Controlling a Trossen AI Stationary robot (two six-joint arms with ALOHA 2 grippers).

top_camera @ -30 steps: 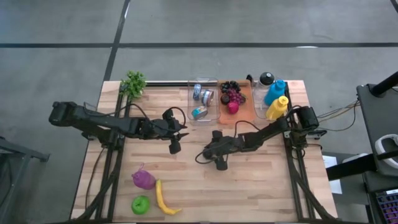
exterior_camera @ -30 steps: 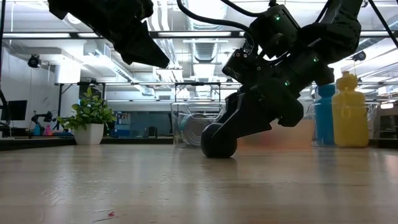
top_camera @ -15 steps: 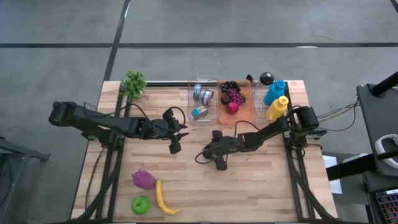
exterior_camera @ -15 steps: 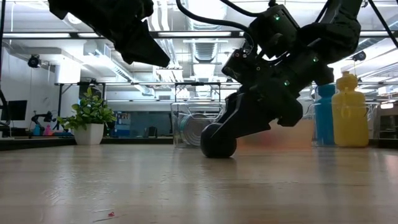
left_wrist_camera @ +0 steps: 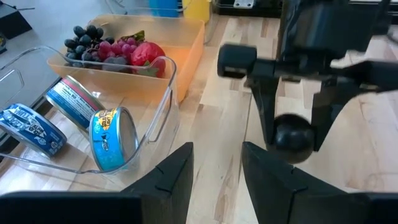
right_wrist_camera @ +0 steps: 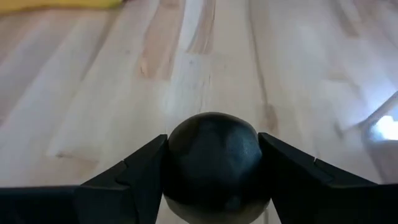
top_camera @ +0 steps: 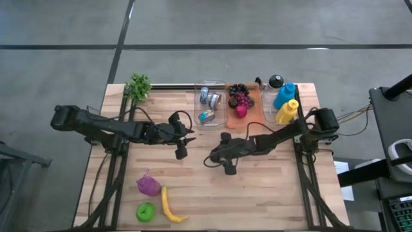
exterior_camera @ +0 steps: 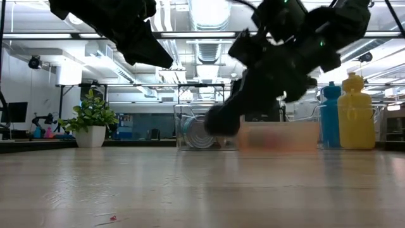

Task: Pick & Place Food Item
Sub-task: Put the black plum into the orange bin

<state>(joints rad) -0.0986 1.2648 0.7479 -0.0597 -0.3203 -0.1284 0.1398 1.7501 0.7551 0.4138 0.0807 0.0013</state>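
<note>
My right hand [top_camera: 230, 169] is near the middle of the table [top_camera: 270, 193], pinching a dark round ball [right_wrist_camera: 213, 160] between both fingers, which press its sides. In the low view the ball [exterior_camera: 216, 118] hangs clear of the wood, so I judge this is the carry stage of the pick and place. It looks like a plum or similar dark fruit, but I can't tell for sure.

The hand points away from the orange tray [top_camera: 253, 111] at the table's far edge, which has grapes [top_camera: 239, 95] and a red fruit [top_camera: 241, 111] in it. Sorted storage, so the ball probably goes either there or to the loose fruit group. Can't tell which.

My left hand [top_camera: 181, 152] hovers just left of the middle, holding nothing. Its fingers [left_wrist_camera: 171, 174] are parted with a gap between them, and it waits.

The clear bin [top_camera: 210, 116] beside the tray holds cans [top_camera: 208, 96]. Bottles, blue [top_camera: 284, 95] and yellow [top_camera: 287, 111], stand at the far right corner, and a plant [top_camera: 138, 86] at the far left corner. A purple fruit [top_camera: 149, 185], a banana [top_camera: 168, 206] and a green apple [top_camera: 146, 211] lie near the near left corner, well apart from both hands.
</note>
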